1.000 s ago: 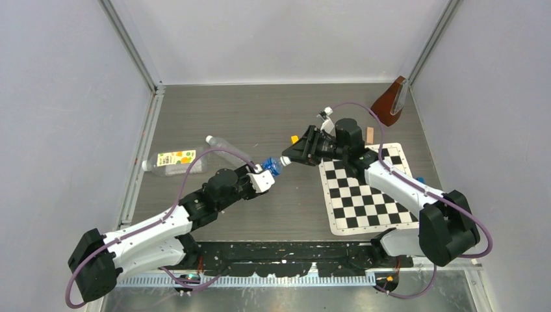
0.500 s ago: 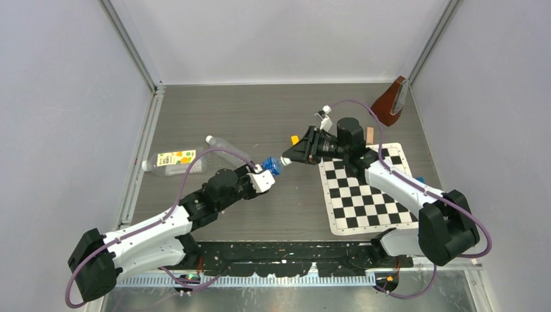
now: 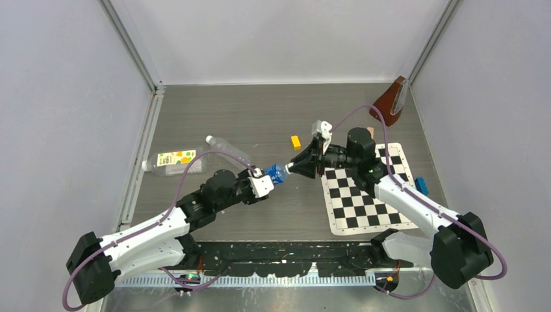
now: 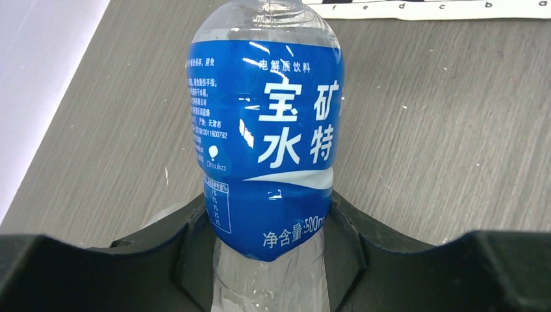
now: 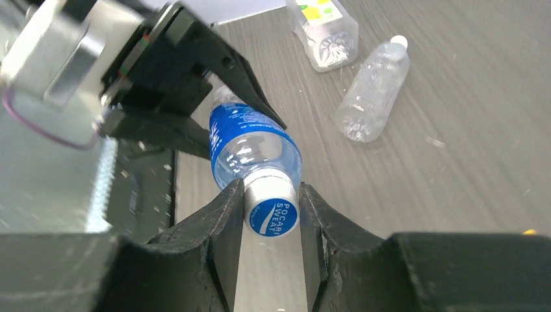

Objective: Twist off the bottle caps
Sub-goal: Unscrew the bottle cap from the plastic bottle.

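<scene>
Two spare bottles lie far left, untouched: wide clear plastic bottle with a white-yellow-orange label (image 3: 170,161), slim unlabelled clear bottle (image 3: 227,151) beside it. My left pincer (image 3: 266,178) clamps the small blue-labelled clear plastic bottle (image 4: 266,149) low on its body, held out between the arms. My right pincer (image 5: 271,192) pinches its small round blue-and-white screw cap (image 5: 271,208). Changed this last second: right wrist rolled, grip drifted nearer me, small yellow block (image 3: 295,140) fully uncovered. Reads as one unscrewing turn; cap still seated.

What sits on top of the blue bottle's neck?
A white-and-blue cap, clamped by the right gripper. The bottle mouth is covered by the cap; its base, by the left gripper.
</scene>
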Action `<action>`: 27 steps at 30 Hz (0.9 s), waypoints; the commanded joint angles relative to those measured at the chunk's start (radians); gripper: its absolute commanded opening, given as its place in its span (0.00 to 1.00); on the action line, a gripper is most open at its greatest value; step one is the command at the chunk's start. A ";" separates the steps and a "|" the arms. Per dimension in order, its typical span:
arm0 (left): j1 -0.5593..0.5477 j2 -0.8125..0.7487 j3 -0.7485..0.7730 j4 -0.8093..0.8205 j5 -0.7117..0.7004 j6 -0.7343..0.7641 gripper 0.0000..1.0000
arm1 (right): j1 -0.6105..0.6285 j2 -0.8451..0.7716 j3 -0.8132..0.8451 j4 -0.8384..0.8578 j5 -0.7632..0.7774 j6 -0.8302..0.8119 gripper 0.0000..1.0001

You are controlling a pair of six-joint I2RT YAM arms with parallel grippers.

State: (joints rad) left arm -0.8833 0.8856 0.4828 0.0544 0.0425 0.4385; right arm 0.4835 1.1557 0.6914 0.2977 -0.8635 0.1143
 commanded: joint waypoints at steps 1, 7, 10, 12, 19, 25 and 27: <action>0.000 -0.044 0.027 0.029 0.067 -0.030 0.00 | 0.003 -0.028 0.036 -0.139 -0.126 -0.537 0.00; 0.000 -0.040 0.032 0.024 0.128 -0.034 0.00 | 0.001 -0.007 0.118 -0.354 -0.206 -0.741 0.00; 0.000 -0.034 0.034 0.025 0.137 -0.037 0.00 | 0.001 -0.001 0.123 -0.360 -0.237 -0.758 0.00; 0.001 -0.036 0.031 0.028 0.127 -0.035 0.00 | 0.001 0.000 0.123 -0.352 -0.241 -0.753 0.02; 0.000 -0.048 0.018 0.044 0.091 -0.027 0.00 | 0.001 -0.038 0.043 -0.035 -0.091 -0.320 0.51; 0.000 -0.032 0.026 0.043 0.068 -0.013 0.00 | 0.001 -0.061 0.014 0.108 -0.043 -0.074 0.66; 0.000 -0.028 0.027 0.042 0.060 -0.011 0.00 | 0.001 -0.062 -0.001 0.176 -0.019 0.027 0.67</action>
State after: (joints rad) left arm -0.8825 0.8597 0.4828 0.0345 0.1211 0.4229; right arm 0.4850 1.1275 0.7025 0.2783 -0.9421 -0.1005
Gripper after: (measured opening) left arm 0.525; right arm 0.660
